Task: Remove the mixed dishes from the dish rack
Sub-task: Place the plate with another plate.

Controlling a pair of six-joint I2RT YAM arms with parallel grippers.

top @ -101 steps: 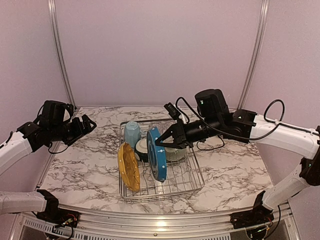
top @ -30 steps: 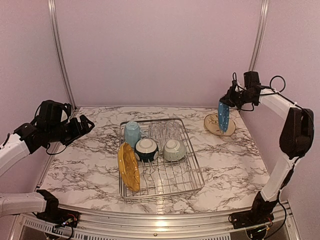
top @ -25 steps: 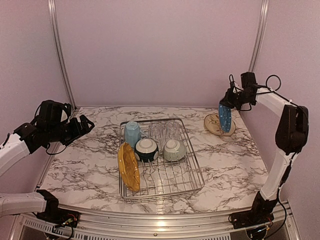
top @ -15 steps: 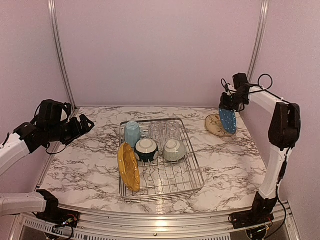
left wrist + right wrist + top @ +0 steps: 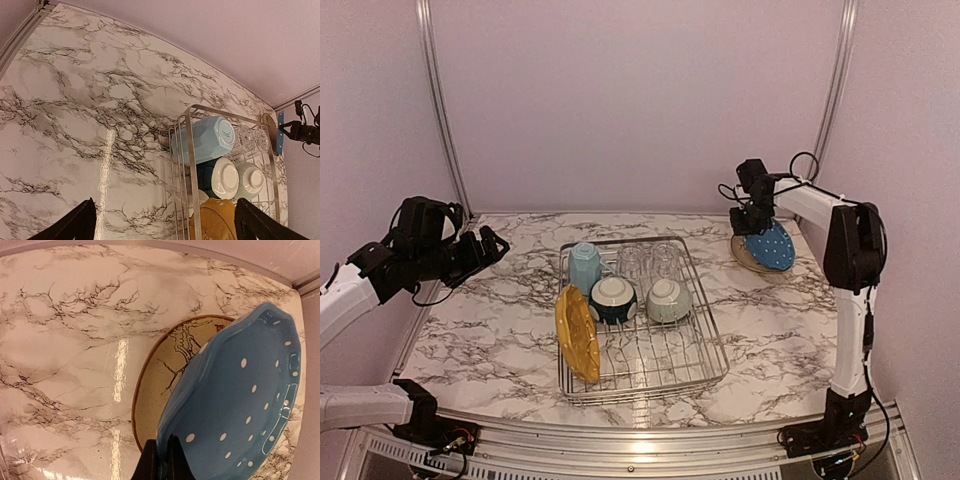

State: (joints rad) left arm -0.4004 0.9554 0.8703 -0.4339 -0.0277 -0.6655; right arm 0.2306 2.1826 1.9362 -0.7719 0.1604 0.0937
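Black fingers of your left gripper point(image 5: 492, 243) stand spread wide over the left side of the table point(image 5: 470, 330). They hold nothing and touch nothing, and they are well apart from the dish rack point(image 5: 650, 355).

Six pieces are left for you in that rack. The yellow plate point(image 5: 577, 333) stands on edge at its near left. The light blue mug point(image 5: 585, 266) sits at the far left corner. The teal-and-white bowl point(image 5: 614, 298) and the grey-green bowl point(image 5: 668, 298) lie upside down, side by side in the middle. Two clear glasses point(image 5: 632, 262) stand just behind them.

Further right, the beige plate point(image 5: 160, 385) lies flat on the marble at the far right corner, so count that one as done. The blue plate point(image 5: 240, 400) with white dots is out of the rack too, but you have not let it go. It hangs tilted over the beige plate and covers much of it. Whether its lower edge touches the beige plate, you cannot tell from these views.

Your right gripper point(image 5: 161, 442) is pressed together on the blue plate's rim, pinching it. By my judgement you are about a quarter of the way through.
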